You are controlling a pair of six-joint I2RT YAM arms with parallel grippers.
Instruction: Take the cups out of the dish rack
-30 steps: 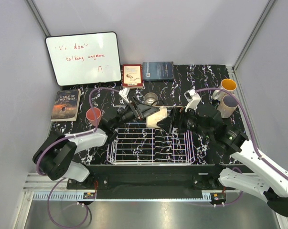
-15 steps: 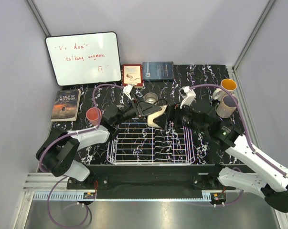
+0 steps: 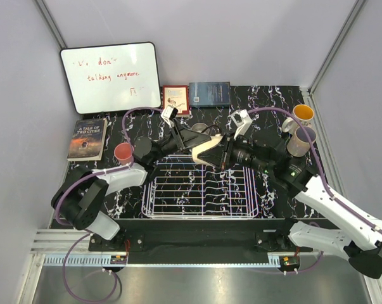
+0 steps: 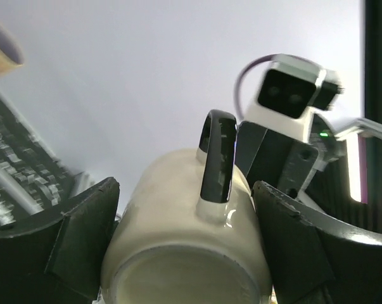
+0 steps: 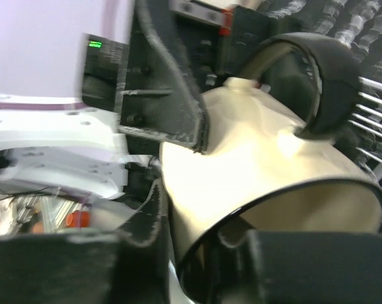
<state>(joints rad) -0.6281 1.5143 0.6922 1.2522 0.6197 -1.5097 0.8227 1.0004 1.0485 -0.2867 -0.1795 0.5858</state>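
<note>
Left gripper (image 3: 189,140): spread wide and clamped across the body of a glossy cream ceramic mug (image 4: 178,253) with a black loop handle and black rim. Black fingers (image 4: 83,234) pressed to either flank; handle up between them. Mug on its side, flat base turned back toward the left wrist, mouth turned away toward the right gripper (image 3: 225,155).

Right gripper: nearly together, pinching the mug's wall at the black rim, one finger outside and one inside the mouth, as far as the blurred right wrist view shows. Cream interior facing that camera, handle on the upper far side.

Seen from above: mug off the surface, between the two grippers, over the far edge of the white wire dish rack (image 3: 200,193). Rack below and nearer than both grippers, on the black marbled table top (image 3: 267,101), upright prongs in a row along its middle.

Pink tumbler (image 3: 123,152): upright on the table, well left of the left gripper, beside that arm.

White mug with an orange-yellow inside (image 3: 303,114) and pale lavender mug (image 3: 303,139): close together, well right of the right gripper, beyond that arm.
</note>
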